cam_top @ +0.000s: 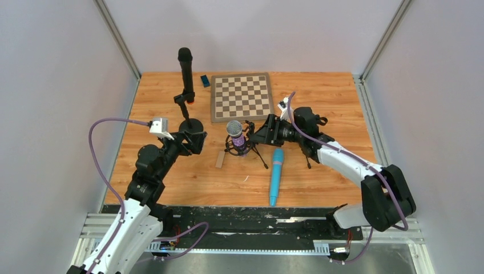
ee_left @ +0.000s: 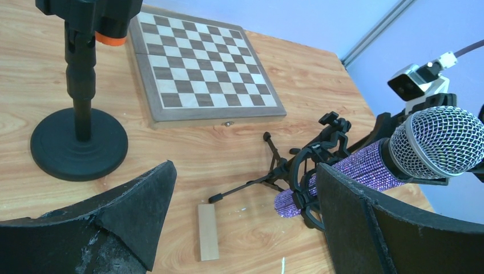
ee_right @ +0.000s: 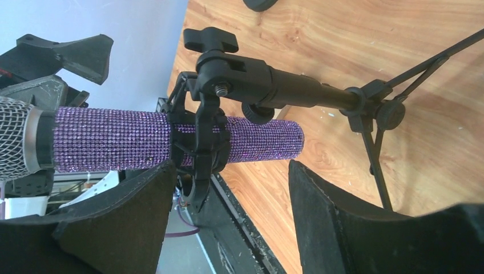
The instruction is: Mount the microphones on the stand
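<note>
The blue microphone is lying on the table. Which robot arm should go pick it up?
Probably the right. The right gripper sits closer to the blue microphone, on the same side of the table. The left gripper is across the tripod stand, which holds the purple microphone.

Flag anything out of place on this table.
The light blue microphone lies flat on the table, on no stand, unlike the purple microphone and black microphone. A small wooden block lies loose beside the tripod stand.
</note>
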`<state>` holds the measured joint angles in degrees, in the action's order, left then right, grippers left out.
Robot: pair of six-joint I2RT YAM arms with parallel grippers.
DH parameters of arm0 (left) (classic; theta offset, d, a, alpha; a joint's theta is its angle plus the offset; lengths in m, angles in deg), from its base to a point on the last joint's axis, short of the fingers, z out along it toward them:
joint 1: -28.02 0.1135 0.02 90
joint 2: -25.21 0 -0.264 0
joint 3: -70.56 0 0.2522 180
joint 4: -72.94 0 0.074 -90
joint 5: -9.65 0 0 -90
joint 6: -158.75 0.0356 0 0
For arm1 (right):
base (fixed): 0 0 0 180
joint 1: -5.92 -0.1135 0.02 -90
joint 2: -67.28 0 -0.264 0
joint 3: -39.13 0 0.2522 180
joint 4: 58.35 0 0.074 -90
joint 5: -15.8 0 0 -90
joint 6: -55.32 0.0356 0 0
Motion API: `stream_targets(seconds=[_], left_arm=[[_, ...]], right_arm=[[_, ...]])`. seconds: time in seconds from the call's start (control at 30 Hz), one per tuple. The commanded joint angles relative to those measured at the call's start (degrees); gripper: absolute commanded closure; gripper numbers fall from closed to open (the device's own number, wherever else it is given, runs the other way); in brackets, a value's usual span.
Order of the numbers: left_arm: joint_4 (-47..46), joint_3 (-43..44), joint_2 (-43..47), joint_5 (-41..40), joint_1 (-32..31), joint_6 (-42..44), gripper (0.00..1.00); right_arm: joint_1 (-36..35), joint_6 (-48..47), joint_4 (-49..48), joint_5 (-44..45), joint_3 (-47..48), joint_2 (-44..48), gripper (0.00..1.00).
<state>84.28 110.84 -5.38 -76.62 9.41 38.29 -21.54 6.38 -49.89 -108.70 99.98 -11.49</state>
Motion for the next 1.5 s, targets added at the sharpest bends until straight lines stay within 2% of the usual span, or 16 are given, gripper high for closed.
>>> stream_targets(seconds=[0.0,0.2,0.47,0.63,0.8,1.13,1.47], left_arm=[[-2.4,0.8,0.1,0.6,0.3,1.3,0.0],[-2.3,1.0,-0.2,0.6,0.2,1.6,0.0],[-2.0,1.2,-0.6,0.8,0.3,2.3,0.0],[-2.0,1.2,-0.7,0.9,0.2,2.6,0.0],[-2.2,1.1,-1.1,1.0,0.2,2.6,0.0],[-2.2,1.1,-1.1,1.6,0.2,2.6,0.0],[-1.6,1.1,-0.9,1.4,0.3,3.2,0.0]], right_arm=[[0.3,6.3,-8.1,-5.4,-0.7,-2.1,0.3],[0.8,12.3,-16.3,-10.2,-1.2,-6.6,0.36],[0.9,15.8,-20.9,-9.4,-0.1,-9.7,0.39],[0.9,18.7,-24.7,-7.4,-2.5,-8.8,0.39],[0.6,23.2,-30.4,-3.8,-6.9,-7.2,0.35],[-1.3,28.0,-37.0,-0.8,-7.5,-9.4,0.35],[-2.3,29.8,-36.9,1.2,-5.6,-11.9,0.36]])
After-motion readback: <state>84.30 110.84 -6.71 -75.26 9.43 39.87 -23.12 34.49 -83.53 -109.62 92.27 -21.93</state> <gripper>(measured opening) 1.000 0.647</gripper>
